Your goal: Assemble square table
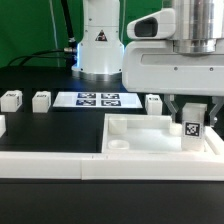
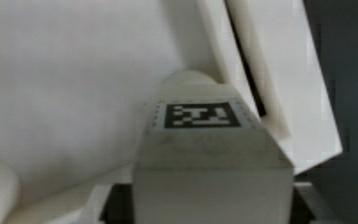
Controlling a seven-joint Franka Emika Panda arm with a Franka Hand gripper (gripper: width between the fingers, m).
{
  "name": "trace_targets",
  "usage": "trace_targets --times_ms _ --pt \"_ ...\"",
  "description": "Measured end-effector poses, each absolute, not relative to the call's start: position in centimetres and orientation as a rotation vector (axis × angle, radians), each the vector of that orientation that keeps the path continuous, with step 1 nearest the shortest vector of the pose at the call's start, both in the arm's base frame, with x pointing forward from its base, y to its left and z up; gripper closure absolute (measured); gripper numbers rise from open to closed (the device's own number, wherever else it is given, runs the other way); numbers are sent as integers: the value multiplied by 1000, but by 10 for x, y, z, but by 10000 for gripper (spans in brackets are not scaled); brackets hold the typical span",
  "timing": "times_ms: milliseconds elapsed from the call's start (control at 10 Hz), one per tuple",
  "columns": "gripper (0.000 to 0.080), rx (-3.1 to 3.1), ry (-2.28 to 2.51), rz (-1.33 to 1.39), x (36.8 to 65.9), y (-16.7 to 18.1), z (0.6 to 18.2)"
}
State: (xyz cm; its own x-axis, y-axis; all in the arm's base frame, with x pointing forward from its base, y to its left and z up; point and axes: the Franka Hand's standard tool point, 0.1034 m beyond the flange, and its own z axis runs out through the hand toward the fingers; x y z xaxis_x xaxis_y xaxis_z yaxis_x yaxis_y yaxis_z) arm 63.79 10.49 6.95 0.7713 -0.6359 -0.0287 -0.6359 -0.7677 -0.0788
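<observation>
- Closest to the exterior camera, the wall (image 1: 60,168) runs across the front of the black worktop (image 1: 50,130). The slab (image 1: 150,133) lies just behind it and seems pushed up against it.
- A round socket (image 1: 118,143) shows open in the slab's near corner, on the exterior view's left. No leg is fitted there.
- The hand (image 1: 190,120) is over the slab's right side, its dark fingers (image 1: 172,108) pressed against a leg (image 1: 189,134) that stands upright with its tag facing the camera.
- In the wrist view the leg (image 2: 202,165) fills the middle, tag end away from me, with the slab (image 2: 69,90) beyond it. The leg's far end is close to the slab, but I cannot tell whether it has entered a socket or only rests near one.
- I read the step in hand as placing this leg at a right-side corner.
- The next move calls for centring the leg's end over the socket, keeping it plumb, then pressing or twisting it home before I let go.
- Further back, three loose legs (image 1: 41,99) sit well apart on the worktop, two to the exterior view's left and one nearer the hand.
- Between them lies the marker board (image 1: 98,99), and behind it stands the arm's base (image 1: 100,55).
</observation>
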Motion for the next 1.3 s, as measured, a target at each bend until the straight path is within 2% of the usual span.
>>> trace_targets --times_ms 300,600,900,1300 --pt "508 -2582 1711 146 638 105 70" --pt "508 -2285 2116 172 636 107 70" --pt "508 -1996 2414 176 635 107 71" --pt "508 -1792 2579 177 634 108 71"
